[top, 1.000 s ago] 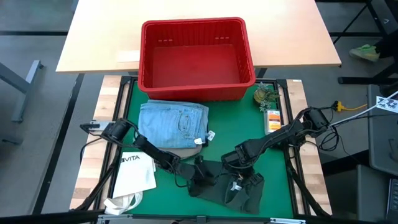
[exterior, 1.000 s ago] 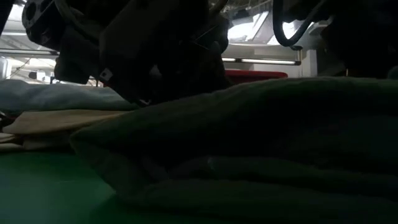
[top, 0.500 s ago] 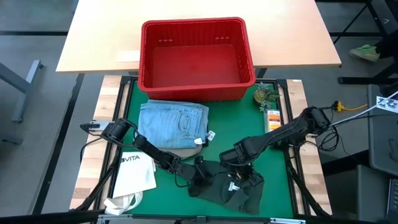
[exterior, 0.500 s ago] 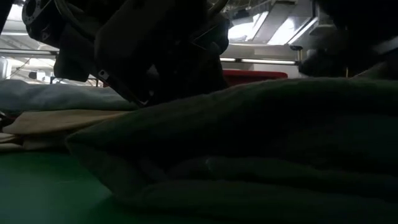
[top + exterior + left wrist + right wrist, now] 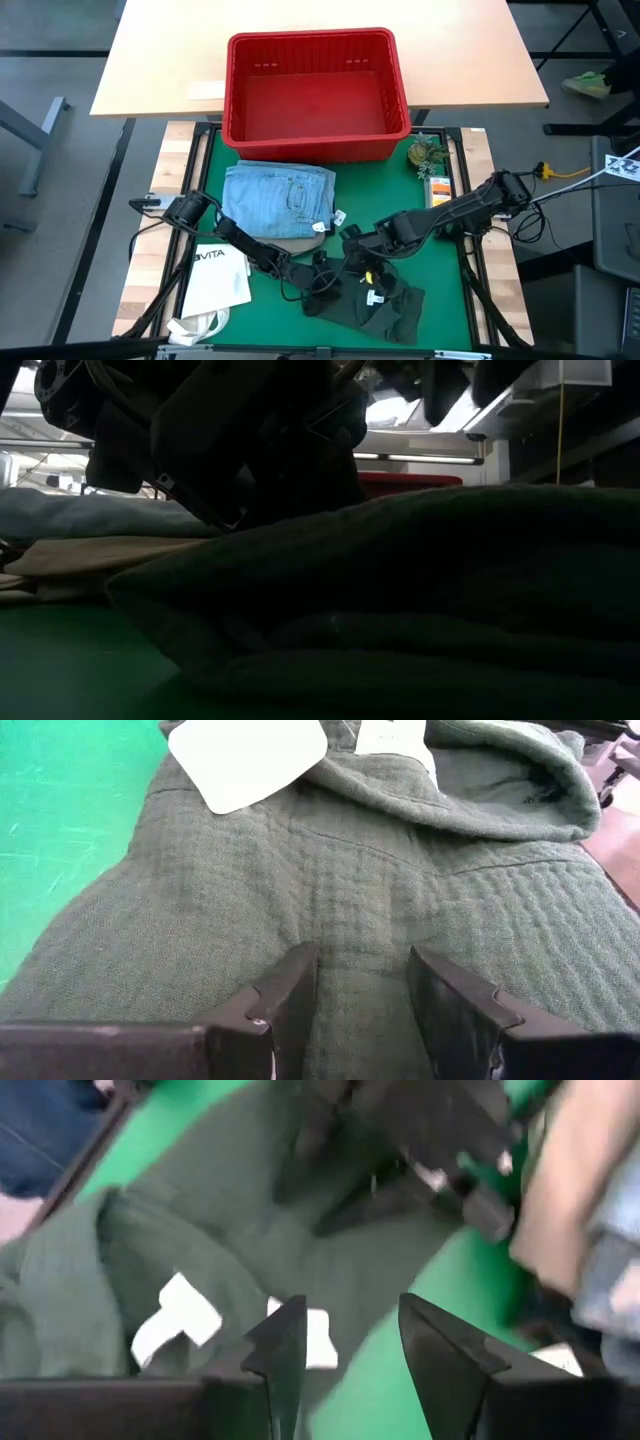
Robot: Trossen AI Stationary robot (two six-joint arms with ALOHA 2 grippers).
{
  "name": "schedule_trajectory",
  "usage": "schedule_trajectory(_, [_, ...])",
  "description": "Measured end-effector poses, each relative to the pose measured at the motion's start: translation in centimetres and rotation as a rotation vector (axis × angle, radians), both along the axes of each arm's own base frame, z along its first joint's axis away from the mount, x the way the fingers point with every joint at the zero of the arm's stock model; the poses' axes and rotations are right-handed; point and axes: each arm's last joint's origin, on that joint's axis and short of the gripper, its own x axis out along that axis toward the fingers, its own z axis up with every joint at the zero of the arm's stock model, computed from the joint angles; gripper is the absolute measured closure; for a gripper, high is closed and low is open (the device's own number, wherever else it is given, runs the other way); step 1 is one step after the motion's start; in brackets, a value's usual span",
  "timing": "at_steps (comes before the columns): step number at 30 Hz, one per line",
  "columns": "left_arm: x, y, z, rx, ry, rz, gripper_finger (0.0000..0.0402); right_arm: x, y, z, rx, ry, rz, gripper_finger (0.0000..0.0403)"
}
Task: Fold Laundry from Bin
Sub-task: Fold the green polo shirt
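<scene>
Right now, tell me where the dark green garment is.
In the high view, the dark green garment lies folded on the green mat near the table's front edge, right of the white tote bag and in front of the folded light blue jeans.

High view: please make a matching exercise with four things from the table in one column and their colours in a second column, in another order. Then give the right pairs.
Things:
1. bin
2. folded jeans
3. garment under the grippers
4. tote bag

Colours:
A. white
B. dark green
C. red
D. light blue

Right pairs: 1-C, 2-D, 3-B, 4-A
</scene>
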Motion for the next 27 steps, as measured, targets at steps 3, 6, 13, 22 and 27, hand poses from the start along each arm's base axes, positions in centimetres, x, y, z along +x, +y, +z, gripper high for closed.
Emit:
schedule_trajectory(3, [0.0, 0.0, 0.0, 0.000, -0.001, 0.000, 0.0243, 0.5, 0.3, -0.8, 0.049, -0.033, 0.050, 0.0242])
schedule_trajectory(6, [0.0, 0.0, 0.0, -0.003, -0.005, 0.000, 0.0243, 0.8, 0.6, -1.7, 0.103, -0.037, 0.106, 0.0242])
schedule_trajectory(13, [0.1, 0.0, 0.1, -0.005, -0.025, 0.013, 0.0243, 0.3, 1.8, -3.8, 0.084, -0.017, 0.241, 0.0242])
schedule_trajectory(22, [0.1, 0.0, 0.2, -0.005, -0.032, 0.019, 0.0243, 1.1, 4.1, -5.7, 0.070, -0.061, 0.328, 0.0242])
schedule_trajectory(27, [0.1, 0.0, 0.2, -0.008, -0.038, 0.018, 0.0243, 1.6, 4.7, -8.4, 0.034, 0.011, 0.361, 0.0242])
